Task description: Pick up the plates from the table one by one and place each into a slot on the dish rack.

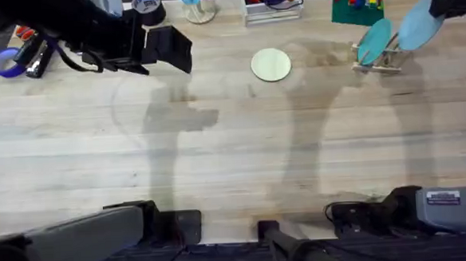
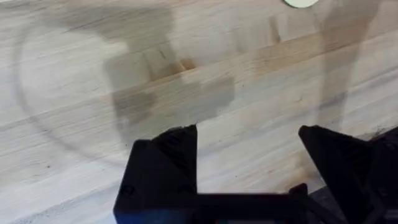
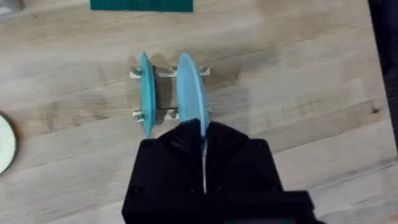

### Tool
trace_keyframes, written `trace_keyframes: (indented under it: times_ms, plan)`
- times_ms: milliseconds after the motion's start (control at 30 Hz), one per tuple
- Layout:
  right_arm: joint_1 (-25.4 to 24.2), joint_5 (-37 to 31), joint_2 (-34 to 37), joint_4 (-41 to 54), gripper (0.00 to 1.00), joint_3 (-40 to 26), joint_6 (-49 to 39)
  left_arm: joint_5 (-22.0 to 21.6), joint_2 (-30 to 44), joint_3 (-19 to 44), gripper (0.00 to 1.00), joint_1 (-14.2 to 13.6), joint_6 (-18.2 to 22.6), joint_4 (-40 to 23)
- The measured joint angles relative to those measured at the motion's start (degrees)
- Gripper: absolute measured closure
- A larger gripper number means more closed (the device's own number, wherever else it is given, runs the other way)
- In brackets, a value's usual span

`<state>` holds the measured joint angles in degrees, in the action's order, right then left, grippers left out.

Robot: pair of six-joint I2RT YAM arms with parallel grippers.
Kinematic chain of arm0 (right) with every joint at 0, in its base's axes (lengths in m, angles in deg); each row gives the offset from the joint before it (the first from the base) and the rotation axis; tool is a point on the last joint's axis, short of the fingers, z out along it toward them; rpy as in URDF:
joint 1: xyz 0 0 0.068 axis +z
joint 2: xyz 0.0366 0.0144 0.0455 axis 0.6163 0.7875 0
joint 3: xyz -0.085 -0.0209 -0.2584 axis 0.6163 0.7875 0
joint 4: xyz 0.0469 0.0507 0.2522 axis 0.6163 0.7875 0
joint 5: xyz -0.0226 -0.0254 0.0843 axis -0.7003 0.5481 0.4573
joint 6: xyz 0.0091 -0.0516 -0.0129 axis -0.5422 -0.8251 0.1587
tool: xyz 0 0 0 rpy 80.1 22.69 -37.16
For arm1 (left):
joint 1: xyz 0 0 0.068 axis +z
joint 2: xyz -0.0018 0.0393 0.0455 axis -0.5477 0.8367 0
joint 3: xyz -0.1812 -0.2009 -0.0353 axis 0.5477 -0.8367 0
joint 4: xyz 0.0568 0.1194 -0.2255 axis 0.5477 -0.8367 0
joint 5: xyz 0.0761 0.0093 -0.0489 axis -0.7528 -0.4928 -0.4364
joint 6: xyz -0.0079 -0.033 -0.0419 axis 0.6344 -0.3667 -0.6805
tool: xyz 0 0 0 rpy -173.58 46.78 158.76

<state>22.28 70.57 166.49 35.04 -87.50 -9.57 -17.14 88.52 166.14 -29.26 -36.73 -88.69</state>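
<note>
Plates: one pale yellow plate lies flat on open tabletop, well apart from the dish rack near the far right edge. The right hand pinches a light blue plate upright over the rack, beside one teal plate already slotted. The left hand hangs spread wide and empty.

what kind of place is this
Likely a robot lab workbench, not a kitchen: a wood-plank table with two arm bases at its near edge, tape rolls, and a small dish rack holding plates.
</note>
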Motion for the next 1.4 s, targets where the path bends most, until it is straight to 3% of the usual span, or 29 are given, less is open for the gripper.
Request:
trace_keyframes:
  times_ms: [300,967,1400]
  plan:
    - [0.0,3.29,1.01,-0.42,0.975,0.0,-0.22,0.0,0.0,0.0,0.006,0.0,0.0,0.01]
    - [0.0,4.07,1.16,-0.88,0.975,0.0,-0.22,0.0,0.0,0.0,0.006,0.0,0.0,0.22]
    - [0.0,4.42,7.07,-0.9,0.975,0.0,-0.22,0.0,-0.02,0.0,0.006,0.0,-0.02,0.22]
